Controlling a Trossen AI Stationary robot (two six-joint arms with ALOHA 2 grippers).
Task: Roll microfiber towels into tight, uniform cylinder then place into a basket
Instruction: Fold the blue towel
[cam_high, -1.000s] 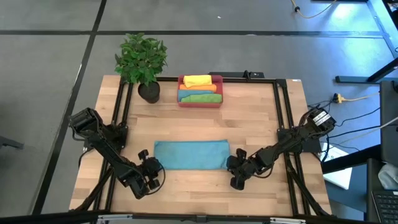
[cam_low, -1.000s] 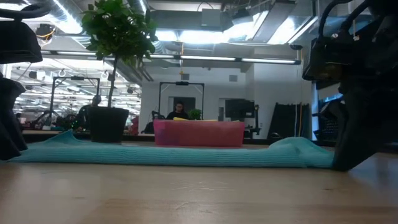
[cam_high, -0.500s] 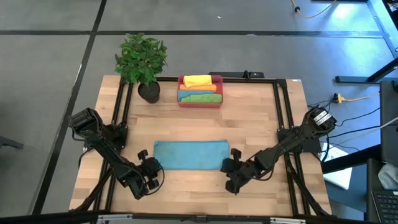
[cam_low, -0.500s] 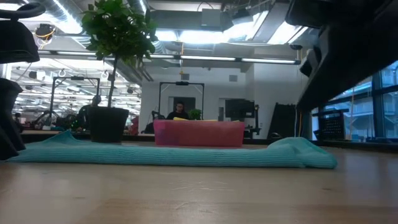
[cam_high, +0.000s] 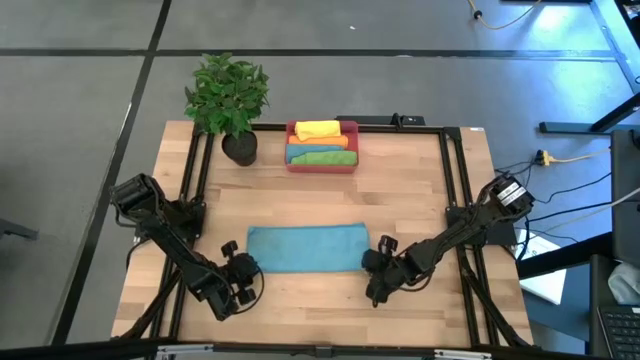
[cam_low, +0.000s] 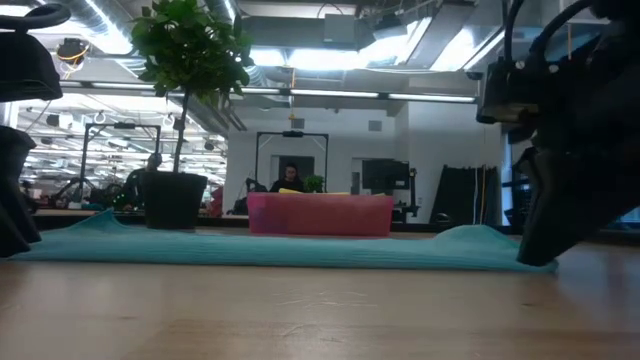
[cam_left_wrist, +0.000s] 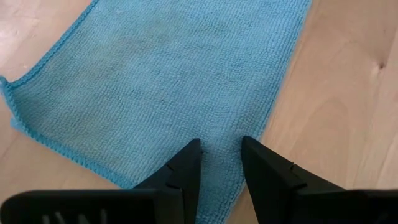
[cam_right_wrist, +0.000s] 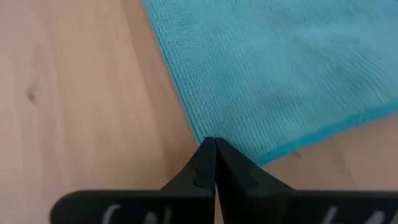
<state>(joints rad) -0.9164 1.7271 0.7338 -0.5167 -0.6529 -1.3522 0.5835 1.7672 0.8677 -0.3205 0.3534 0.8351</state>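
A teal-blue microfiber towel (cam_high: 305, 248) lies folded into a flat strip across the table's middle. Its far left corner (cam_low: 105, 216) peaks up a little. My left gripper (cam_high: 244, 268) stands open at the strip's near left corner, its two fingers (cam_left_wrist: 186, 163) apart over the cloth (cam_left_wrist: 161, 81). My right gripper (cam_high: 376, 264) is shut, its tip (cam_right_wrist: 214, 144) at the strip's near right corner. The red-pink basket (cam_high: 322, 166) stands at the far edge and holds rolled yellow, orange, green and blue towels. My left gripper's fingertips (cam_left_wrist: 261, 163) slant down onto the towel's near left corner (cam_left_wrist: 217, 134), one on each side of a flat patch of cloth; whether they touch it I cannot tell. My right gripper slants down from the table's right and sets its shut fingertips (cam_right_wrist: 205, 155) on the towel's near right corner (cam_right_wrist: 242, 146). The tips hide the corner itself, so I cannot tell whether a layer is pinched. The towel lies flat on the table.
A potted plant (cam_high: 230, 100) stands left of the basket at the far edge. A black frame (cam_high: 196, 190) runs along the table's left, right and far sides. Bare wood (cam_high: 310, 300) lies between the towel and the near edge.
My right gripper rose off the towel's right end and drew left, then came back down onto the near right corner. The hump at the towel's right end now lies a little lower. My left arm kept still.
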